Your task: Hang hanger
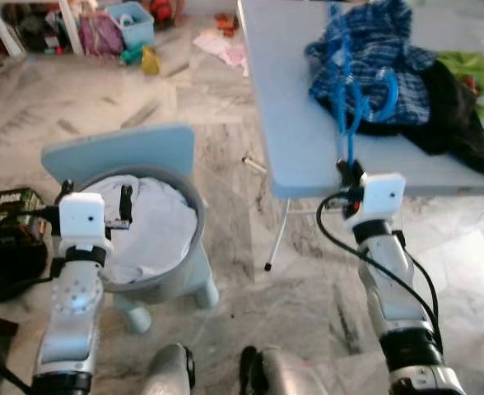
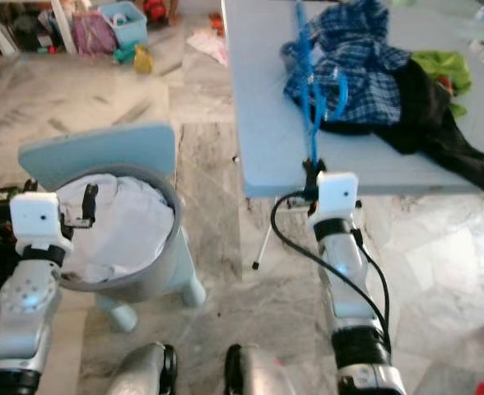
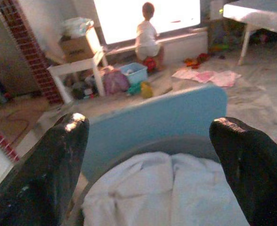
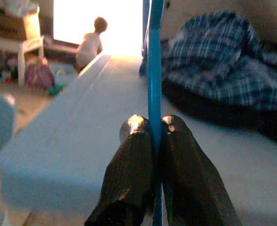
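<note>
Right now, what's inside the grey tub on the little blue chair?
The grey tub on the blue chair holds crumpled white cloth heaped to the rim. Anything beneath is covered. The left pincer hangs open above it.

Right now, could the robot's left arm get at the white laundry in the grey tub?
Probably yes. The left pincer hovers open right above the crumpled white laundry in the round grey tub, with nothing between them. The right pincer is busy clamping the blue plastic hanger.
</note>
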Robot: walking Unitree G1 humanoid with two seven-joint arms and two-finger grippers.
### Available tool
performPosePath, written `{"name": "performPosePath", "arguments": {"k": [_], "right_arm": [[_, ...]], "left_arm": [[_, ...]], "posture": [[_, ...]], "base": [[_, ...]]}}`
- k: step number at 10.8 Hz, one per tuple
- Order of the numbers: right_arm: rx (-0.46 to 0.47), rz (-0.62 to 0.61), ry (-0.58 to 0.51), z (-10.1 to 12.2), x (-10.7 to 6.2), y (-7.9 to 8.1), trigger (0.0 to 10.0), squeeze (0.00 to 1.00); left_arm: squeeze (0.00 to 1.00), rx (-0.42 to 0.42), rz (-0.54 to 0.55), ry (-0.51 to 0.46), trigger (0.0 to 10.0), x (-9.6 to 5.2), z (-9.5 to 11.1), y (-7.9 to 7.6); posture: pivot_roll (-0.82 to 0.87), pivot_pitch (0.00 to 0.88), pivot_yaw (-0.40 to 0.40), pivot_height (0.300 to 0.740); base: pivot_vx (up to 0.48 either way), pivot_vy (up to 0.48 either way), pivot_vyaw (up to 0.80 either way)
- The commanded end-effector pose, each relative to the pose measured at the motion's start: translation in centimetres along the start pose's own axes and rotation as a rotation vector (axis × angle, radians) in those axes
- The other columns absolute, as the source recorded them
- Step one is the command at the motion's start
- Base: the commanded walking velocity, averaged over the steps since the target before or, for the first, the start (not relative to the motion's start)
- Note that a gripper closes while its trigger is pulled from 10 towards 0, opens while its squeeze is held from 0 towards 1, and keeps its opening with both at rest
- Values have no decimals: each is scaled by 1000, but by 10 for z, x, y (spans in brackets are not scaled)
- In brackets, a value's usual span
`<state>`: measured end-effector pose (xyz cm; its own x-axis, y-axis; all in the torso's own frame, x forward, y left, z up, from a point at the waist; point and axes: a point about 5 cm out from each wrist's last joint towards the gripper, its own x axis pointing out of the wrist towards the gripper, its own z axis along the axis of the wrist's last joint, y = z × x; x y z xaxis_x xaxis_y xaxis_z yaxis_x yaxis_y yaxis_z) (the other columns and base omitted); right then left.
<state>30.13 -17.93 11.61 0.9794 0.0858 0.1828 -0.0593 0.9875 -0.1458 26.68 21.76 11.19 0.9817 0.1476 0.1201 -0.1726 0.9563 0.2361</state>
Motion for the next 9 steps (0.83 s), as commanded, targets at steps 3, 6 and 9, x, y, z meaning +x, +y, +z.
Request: {"name": "performPosePath", "arguments": {"k": [3, 6, 9], "right_arm": [[-42, 35, 29, 0, -13, -8, 10000, 0], [-52, 30, 31, 4, -11, -12, 10000, 0], [-53, 33, 27, 6, -11, -10, 10000, 0]], "left_arm": [[0, -17, 7, 68, 10000, 13, -12, 9], [0, -44, 14, 61, 10000, 18, -8, 3], [0, -42, 12, 32, 10000, 17, -4, -1]], "posture": [[68, 241, -99, 740], [57, 244, -104, 740], [62, 238, -106, 740]], "base": [[0, 116, 0], [0, 480, 0], [0, 319, 0]]}}
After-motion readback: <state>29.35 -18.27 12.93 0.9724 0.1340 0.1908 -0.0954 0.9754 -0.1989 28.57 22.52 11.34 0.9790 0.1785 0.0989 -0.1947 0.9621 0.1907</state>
